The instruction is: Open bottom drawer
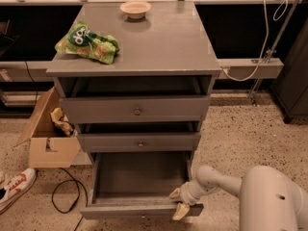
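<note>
I'm seeing the bottom drawer sitting pulled well out, its grey inside showing. My gripper is straddling the front panel's right end with its fingers spread. I'm judging the task nearly done.

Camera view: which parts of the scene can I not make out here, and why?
- Bottom drawer: knob barely visible; the front panel is seen edge-on from above.
- Pincer, at that panel's right end: whether it touches the panel is unclear.
- Top drawer: inside hidden under the cabinet top.
- Shoe: cut off by the left edge.
- Robot arm: cut off by the lower right corner.
</note>
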Tool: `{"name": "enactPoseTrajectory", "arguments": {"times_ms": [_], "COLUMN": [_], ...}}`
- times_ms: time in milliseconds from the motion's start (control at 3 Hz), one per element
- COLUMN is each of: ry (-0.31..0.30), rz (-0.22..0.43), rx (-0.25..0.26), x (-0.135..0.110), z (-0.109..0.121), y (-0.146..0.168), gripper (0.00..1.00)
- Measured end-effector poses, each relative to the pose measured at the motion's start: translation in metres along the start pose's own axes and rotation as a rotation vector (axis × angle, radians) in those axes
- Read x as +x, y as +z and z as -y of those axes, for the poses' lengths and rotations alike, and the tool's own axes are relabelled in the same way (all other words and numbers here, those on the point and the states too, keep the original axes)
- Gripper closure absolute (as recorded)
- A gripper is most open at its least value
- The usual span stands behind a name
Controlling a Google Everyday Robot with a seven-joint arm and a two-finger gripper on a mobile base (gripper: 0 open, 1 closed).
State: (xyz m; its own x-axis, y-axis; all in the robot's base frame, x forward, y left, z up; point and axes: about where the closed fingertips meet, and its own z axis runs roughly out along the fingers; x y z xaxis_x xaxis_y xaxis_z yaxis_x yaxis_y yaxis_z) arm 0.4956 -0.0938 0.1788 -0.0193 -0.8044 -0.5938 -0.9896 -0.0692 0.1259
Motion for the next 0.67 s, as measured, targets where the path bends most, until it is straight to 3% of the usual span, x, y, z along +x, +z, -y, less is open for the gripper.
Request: {"name": "enactPoseTrajectory", "arguments": {"times_ms": [333, 667], "ry": [-0.018, -0.036], "rz": [0.009, 0.034], "rx": [0.039, 0.118], "x": [-0.001, -0.001], "z": [-0.006, -0.011], "y": [-0.019, -0.062], "gripper": [0.00, 0.00]}}
